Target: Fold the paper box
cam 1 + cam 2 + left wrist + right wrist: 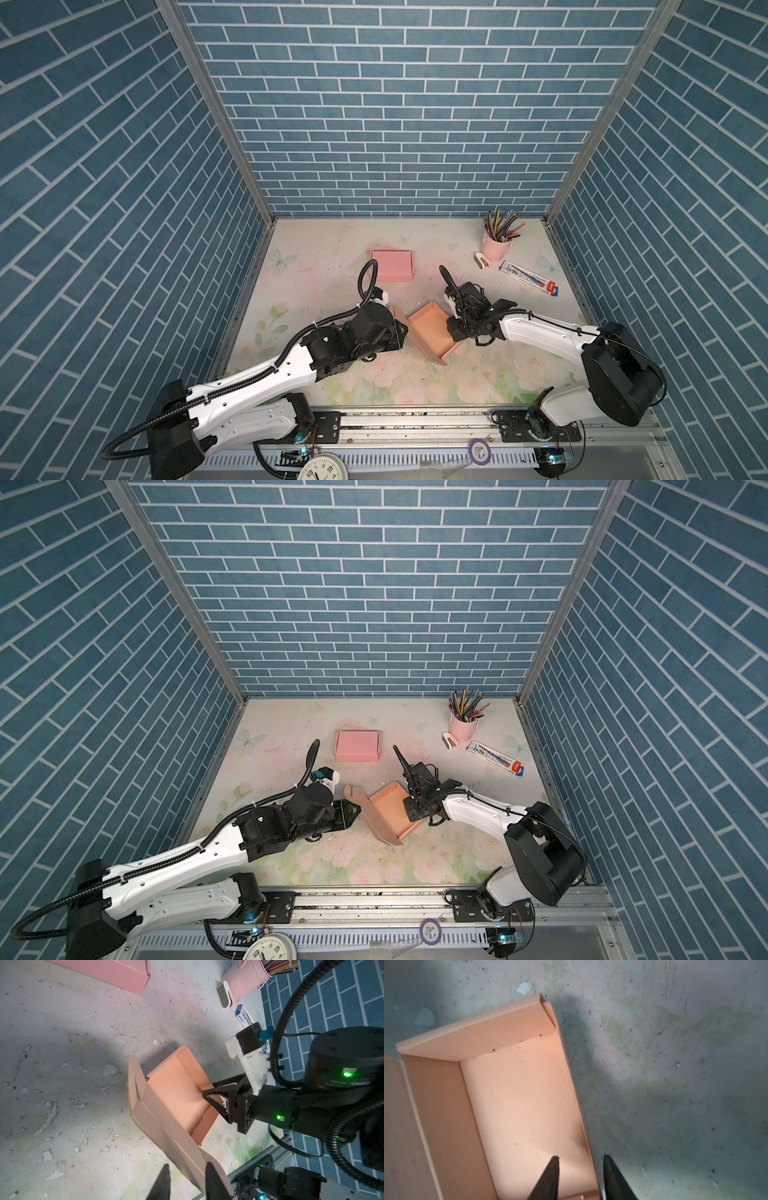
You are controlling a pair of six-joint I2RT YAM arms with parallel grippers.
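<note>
Two small things are seen nearest, on the front frame: a white clock (322, 467) and a purple tape roll (470, 450). Just beyond them, both arm bases are mounted on the rail (415, 419).

Mid-table, the salmon paper box (432, 328) is set open on the floral table (316, 291), turned at an angle, between the two grippers. Its tray walls are stood up. Its lid (376, 825) is slanted upward on the left arm's side.

The left gripper (356, 810) is seen at the lid's outer face in both top views. In its wrist view the jaws are apart around the lid's corner, and a strip of table is visible between one finger (164, 1182) and the card.

The right gripper (580, 1157) is set astride the tray's opposite wall, one finger inside and one outside. Its jaws are spread wider than the wall, and nothing is pinched.

Farther back, a closed pink box (391, 266) is laid flat. At the far right, a pink cup of pencils (494, 249) is stood, with a small white item (482, 261) just beside it and a long pen pack (528, 276) near.
</note>
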